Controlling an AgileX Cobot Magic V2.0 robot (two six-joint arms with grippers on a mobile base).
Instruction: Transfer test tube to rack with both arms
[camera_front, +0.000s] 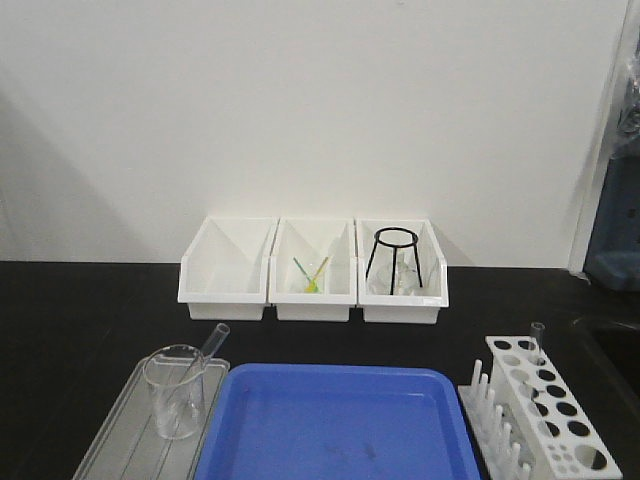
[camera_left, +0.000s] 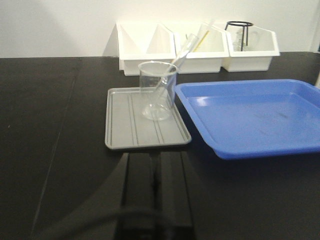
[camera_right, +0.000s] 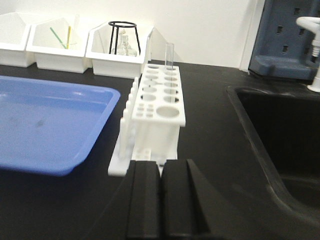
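Your left tool and right tool are both sitting pressed together, empty; one test tube is leaning inside the beaker.

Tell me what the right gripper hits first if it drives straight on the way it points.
The white rack. It stands straight ahead of the right gripper, with only bare black table between them. Probably its low base is met first, though the gripper's height is unclear.
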